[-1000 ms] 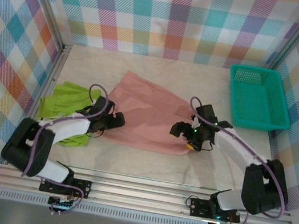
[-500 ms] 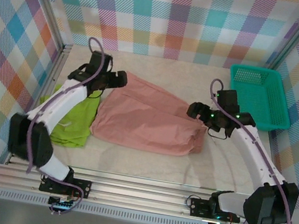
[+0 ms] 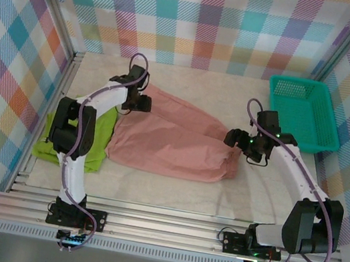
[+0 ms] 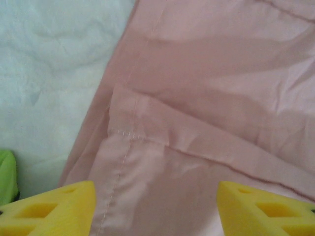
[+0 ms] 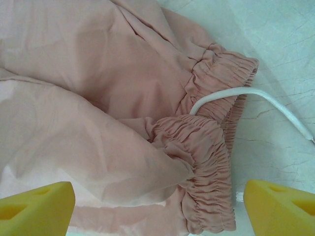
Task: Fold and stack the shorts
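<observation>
The salmon pink shorts [image 3: 172, 145] lie folded mid-table, with the waistband at the right end. The lime green shorts [image 3: 96, 137] lie left of them, partly under my left arm. My left gripper [image 3: 136, 102] hovers over the pink pair's far left corner. In the left wrist view the gripper [image 4: 155, 211] is open, its yellow fingertips [image 4: 54, 209] apart over a stitched hem [image 4: 123, 147]. My right gripper [image 3: 241, 141] is open at the right end. In its wrist view the gripper [image 5: 157, 209] straddles the gathered waistband [image 5: 211, 147] and the white drawstring [image 5: 256, 96].
A teal mesh basket [image 3: 302, 114] stands at the back right, beyond my right arm. Metal frame rails run along the left side [image 3: 59, 94] and the near edge [image 3: 165, 227]. A sliver of green cloth [image 4: 6, 174] shows beside my left fingertip.
The pink shorts stayed folded. Both grippers travelled towards the far side, and the left one is now over the pink corner, its jaws narrowing.
</observation>
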